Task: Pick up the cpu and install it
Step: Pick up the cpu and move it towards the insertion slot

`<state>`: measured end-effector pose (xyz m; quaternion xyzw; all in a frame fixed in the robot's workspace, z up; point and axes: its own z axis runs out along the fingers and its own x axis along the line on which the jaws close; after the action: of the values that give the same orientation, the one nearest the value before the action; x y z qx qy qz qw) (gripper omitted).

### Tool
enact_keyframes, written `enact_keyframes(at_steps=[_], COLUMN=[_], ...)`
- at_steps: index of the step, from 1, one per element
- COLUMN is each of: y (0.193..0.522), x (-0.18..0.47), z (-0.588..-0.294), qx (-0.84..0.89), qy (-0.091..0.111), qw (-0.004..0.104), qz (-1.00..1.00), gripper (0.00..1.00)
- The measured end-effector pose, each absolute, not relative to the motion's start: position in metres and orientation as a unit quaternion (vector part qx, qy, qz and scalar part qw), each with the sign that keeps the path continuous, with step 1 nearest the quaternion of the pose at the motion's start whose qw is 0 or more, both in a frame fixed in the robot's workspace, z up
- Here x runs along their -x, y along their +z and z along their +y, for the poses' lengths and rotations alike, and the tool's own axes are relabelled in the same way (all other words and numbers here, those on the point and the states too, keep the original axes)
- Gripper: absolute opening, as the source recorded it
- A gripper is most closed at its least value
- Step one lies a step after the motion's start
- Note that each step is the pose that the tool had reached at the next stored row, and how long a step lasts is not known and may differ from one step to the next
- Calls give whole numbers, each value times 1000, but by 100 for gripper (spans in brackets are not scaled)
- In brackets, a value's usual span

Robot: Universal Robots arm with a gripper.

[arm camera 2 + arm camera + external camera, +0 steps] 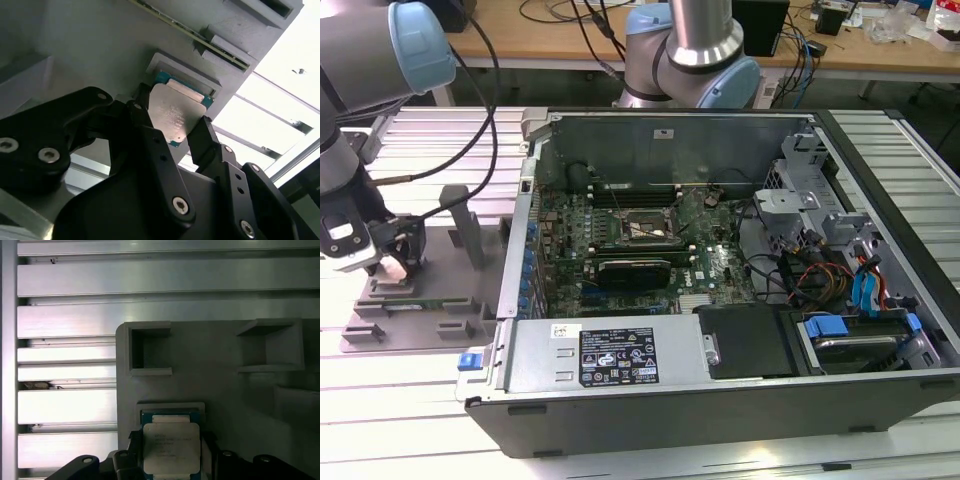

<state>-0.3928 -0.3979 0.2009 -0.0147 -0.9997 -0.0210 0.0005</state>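
The cpu is a small square chip with a silvery top and green edges. It sits at a shallow recess of the grey plastic fixture, at the exterior view's left. My gripper is down over that fixture. In both wrist views its black fingers press against two opposite sides of the cpu, so the gripper is shut on it. I cannot tell whether the chip rests in the recess or is slightly lifted. The dark socket frame lies on the motherboard inside the open computer case.
The fixture has an upright post and several empty pockets. It rests on a ribbed aluminium table. Cables and drive cages fill the case's right side. A second robot arm base stands behind the case.
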Motion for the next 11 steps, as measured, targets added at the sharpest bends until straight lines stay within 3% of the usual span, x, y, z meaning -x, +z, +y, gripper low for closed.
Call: enact_keyframes(at_steps=[11], y=[215], x=[393], z=[-398], qx=[14], qy=[-21], qw=[0], qz=[-1000], gripper=[55])
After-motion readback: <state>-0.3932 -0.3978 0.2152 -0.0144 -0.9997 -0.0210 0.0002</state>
